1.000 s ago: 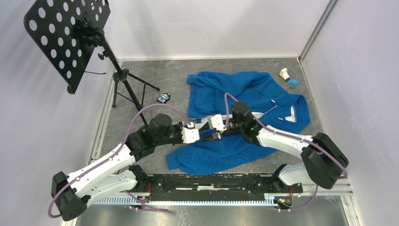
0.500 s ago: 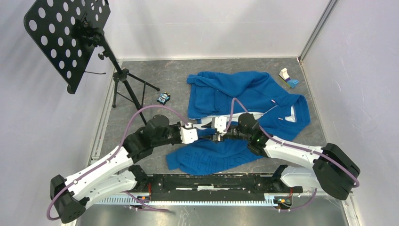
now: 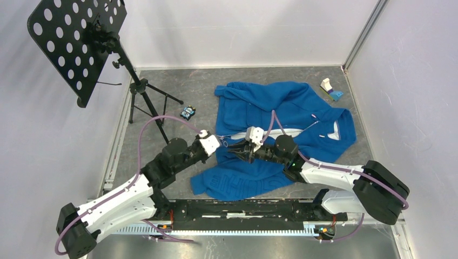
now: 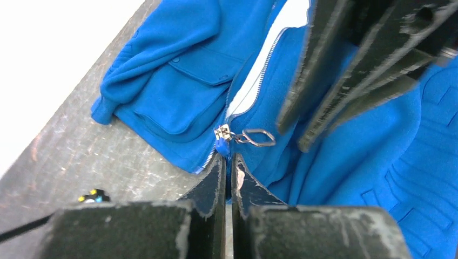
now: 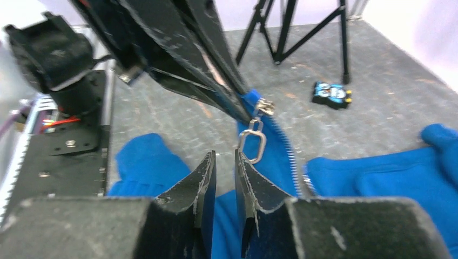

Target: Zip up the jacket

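Observation:
The bright blue jacket (image 3: 281, 108) lies spread on the grey table, front open, with its pale zipper (image 4: 254, 75) running up the middle. My left gripper (image 4: 229, 157) is shut on the jacket's hem just below the zipper slider (image 4: 222, 133); it also shows in the top view (image 3: 226, 144). The slider's metal ring pull (image 5: 252, 144) hangs free. My right gripper (image 5: 225, 154) is slightly open, with nothing between its jaws. Its right fingertip (image 5: 240, 156) is beside the ring. In the top view the right gripper (image 3: 237, 150) faces the left one closely.
A black perforated music stand (image 3: 75, 43) on a tripod (image 3: 146, 94) stands at the back left. A small blue-black object (image 3: 187, 112) lies near it. A white and blue item (image 3: 329, 89) sits at the back right. The black rail (image 3: 243, 208) runs along the near edge.
The left wrist has risen a little, still holding the hem. The right gripper has swung in close to the slider.

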Action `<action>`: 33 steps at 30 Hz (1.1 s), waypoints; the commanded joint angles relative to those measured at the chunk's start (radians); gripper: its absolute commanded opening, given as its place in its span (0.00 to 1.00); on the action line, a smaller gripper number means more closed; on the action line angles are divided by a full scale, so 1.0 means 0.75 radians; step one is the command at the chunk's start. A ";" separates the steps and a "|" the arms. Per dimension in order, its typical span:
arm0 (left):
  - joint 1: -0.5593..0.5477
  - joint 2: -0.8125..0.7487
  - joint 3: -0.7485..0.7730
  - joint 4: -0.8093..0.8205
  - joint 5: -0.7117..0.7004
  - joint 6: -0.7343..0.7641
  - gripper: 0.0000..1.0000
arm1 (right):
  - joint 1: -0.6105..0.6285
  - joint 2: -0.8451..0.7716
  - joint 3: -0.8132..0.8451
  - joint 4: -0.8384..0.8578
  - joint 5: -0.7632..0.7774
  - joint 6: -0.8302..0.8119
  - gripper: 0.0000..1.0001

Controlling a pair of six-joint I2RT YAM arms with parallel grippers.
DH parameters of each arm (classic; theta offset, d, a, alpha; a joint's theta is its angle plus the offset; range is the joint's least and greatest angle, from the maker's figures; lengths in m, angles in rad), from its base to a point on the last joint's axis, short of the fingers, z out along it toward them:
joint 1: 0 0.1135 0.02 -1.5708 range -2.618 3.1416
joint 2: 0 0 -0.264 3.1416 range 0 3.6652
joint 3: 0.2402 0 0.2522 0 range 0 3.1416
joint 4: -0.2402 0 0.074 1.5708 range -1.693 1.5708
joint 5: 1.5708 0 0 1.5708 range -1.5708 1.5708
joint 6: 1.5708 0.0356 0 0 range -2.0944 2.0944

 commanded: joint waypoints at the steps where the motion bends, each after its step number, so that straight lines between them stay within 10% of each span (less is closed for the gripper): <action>1: -0.002 -0.089 -0.222 0.500 -0.089 -0.300 0.02 | 0.085 -0.032 -0.092 0.228 0.026 0.253 0.23; 8: -0.002 -0.191 -0.472 0.794 0.013 -0.382 0.02 | 0.148 -0.152 -0.180 0.186 0.077 0.252 0.25; 15: -0.002 -0.299 -0.522 0.719 0.075 -0.438 0.02 | 0.102 -0.284 -0.171 0.023 0.498 -0.085 0.69; 21: -0.002 -0.339 -0.581 0.819 0.227 -0.415 0.02 | 0.055 -0.138 0.047 -0.304 -0.069 -0.596 0.60; 33: -0.002 -0.260 -0.546 0.789 0.321 -0.324 0.02 | 0.044 0.019 0.244 -0.535 -0.283 -0.686 0.42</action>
